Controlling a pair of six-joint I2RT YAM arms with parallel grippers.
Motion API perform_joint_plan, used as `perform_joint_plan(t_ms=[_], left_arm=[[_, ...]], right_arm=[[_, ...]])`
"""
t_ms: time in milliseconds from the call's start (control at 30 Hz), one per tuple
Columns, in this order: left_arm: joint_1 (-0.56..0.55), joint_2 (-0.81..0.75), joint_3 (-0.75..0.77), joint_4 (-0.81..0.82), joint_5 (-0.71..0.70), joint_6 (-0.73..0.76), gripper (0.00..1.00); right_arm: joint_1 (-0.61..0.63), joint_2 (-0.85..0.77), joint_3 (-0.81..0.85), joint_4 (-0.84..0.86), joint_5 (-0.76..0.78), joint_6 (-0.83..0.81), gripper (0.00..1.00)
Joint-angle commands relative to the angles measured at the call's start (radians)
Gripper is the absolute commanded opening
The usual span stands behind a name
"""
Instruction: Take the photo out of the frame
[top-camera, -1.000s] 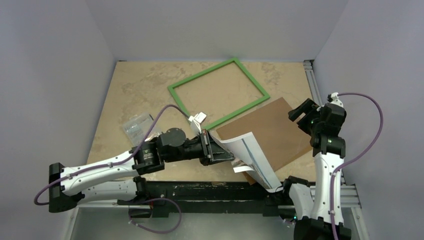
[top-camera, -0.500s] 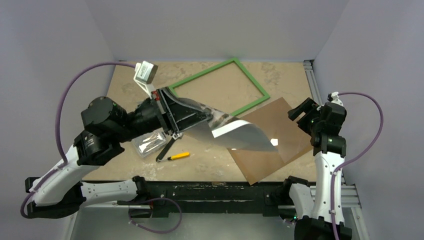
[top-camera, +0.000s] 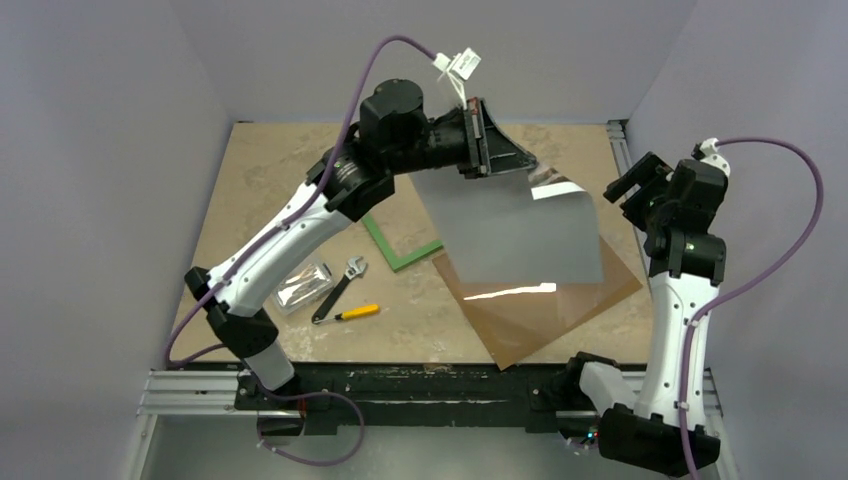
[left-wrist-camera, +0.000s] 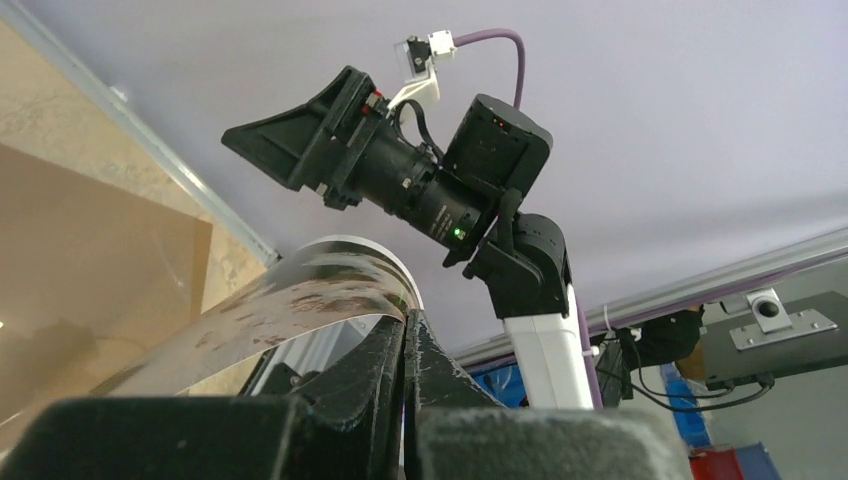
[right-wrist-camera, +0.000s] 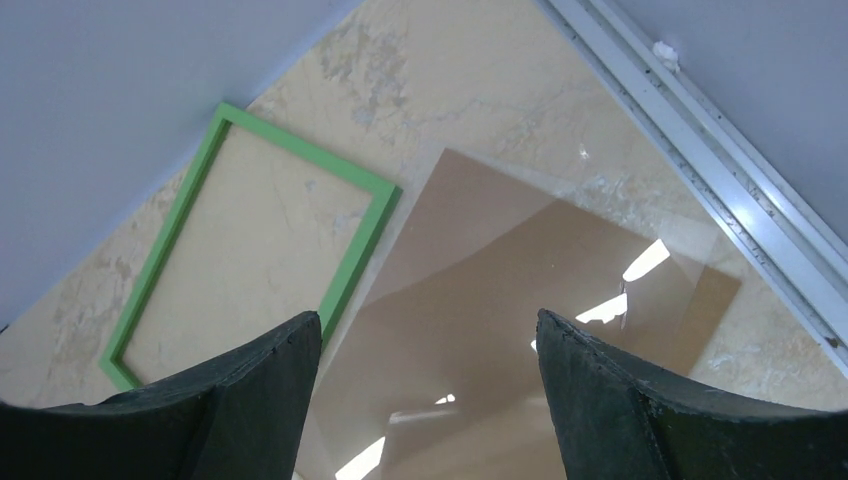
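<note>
While the left claw (left-wrist-camera: 404, 335) pinches the photo (top-camera: 515, 235) aloft, clear of the frame (right-wrist-camera: 310, 150) — the right claw (right-wrist-camera: 428, 340) gapes wide, empty.

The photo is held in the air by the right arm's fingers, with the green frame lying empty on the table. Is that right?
No: the left arm's fingers hold the photo, as the top external view shows. The green frame does lie empty on the table.

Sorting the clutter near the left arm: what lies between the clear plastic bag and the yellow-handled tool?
A dark wrench, lying slantwise beside the clear plastic bag, its handle end near the yellow-handled tool. Only the top external view shows it.
</note>
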Motion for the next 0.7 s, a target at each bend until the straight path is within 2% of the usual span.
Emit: perform_joint_plan(t_ms=[0, 133, 200, 333, 467, 600, 667], left_arm=[[0.013, 0.073, 0.196, 0.041, 0.116, 0.017, 0.0], [0.006, 0.094, 0.154, 0.095, 0.159, 0.004, 0.0], [0.004, 0.053, 0.018, 0.157, 0.162, -0.006, 0.0], [0.001, -0.043, -0.355, 0.335, 0.158, -0.082, 0.0], [-0.029, -0.063, -0.639, 0.488, 0.186, -0.151, 0.0], [-0.082, -0.041, -0.89, 0.625, 0.132, -0.187, 0.0], [-0.105, -0.028, -1.003, 0.703, 0.058, -0.217, 0.0]], right_arm=[[0.003, 0.031, 0.103, -0.065, 0.068, -0.031, 0.78], [0.004, 0.028, 0.15, -0.089, 0.083, -0.046, 0.78], [0.004, 0.021, 0.162, -0.098, 0.084, -0.05, 0.78], [0.003, 0.0, 0.146, -0.092, 0.062, -0.05, 0.78], [0.003, -0.019, 0.098, -0.077, 0.044, -0.048, 0.78], [0.004, -0.042, 0.035, -0.058, 0.031, -0.049, 0.78], [0.003, -0.058, 0.01, -0.054, 0.021, -0.05, 0.77]])
